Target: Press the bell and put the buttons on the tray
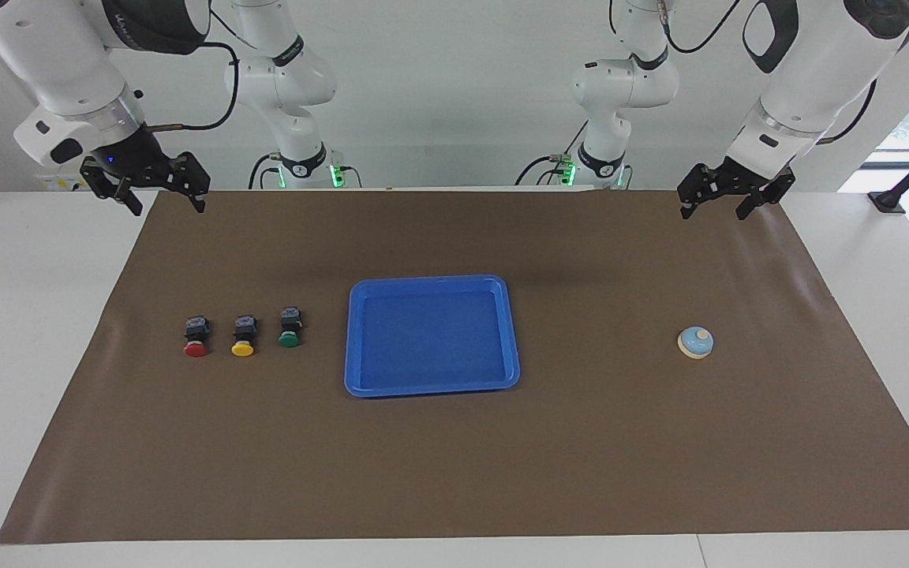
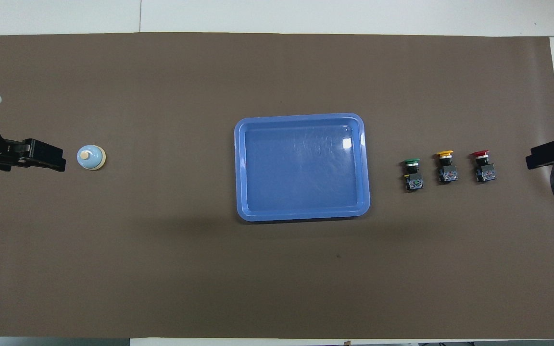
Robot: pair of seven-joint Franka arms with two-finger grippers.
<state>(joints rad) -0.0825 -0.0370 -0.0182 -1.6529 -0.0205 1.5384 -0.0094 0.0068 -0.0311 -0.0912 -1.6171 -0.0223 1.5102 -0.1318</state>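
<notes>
While both arms hang raised at their own ends of the worktop [image 1: 68, 331], I size up what I have to handle. My left gripper [image 1: 731, 201] is up over the mat's edge at its end, fingers spread and grasping nothing; the bell [image 1: 695, 342] sits on the mat farther out from it, well apart and untouched. I judge the bell light and rigid, so it needs only a straight downward tap on the cream knob, not a grasp; a push off centre could skate it across the mat. My right gripper [image 1: 156, 192] hangs released too, over the mat's edge, with the red button [image 1: 196, 337], yellow button [image 1: 242, 335] and green button [image 1: 289, 327] in a row farther out, green closest to the tray [image 1: 431, 282]. They lie tipped on their sides, caps pointing away from the robots. I expect them to be small, hard and light, with smooth rounded caps likely to slip, so I would pinch the blocky black body across its flat sides. Nothing lies in the tray. From overhead both grippers are cut off at the frame edges, and I cannot make out the detail on the button bodies.
</notes>
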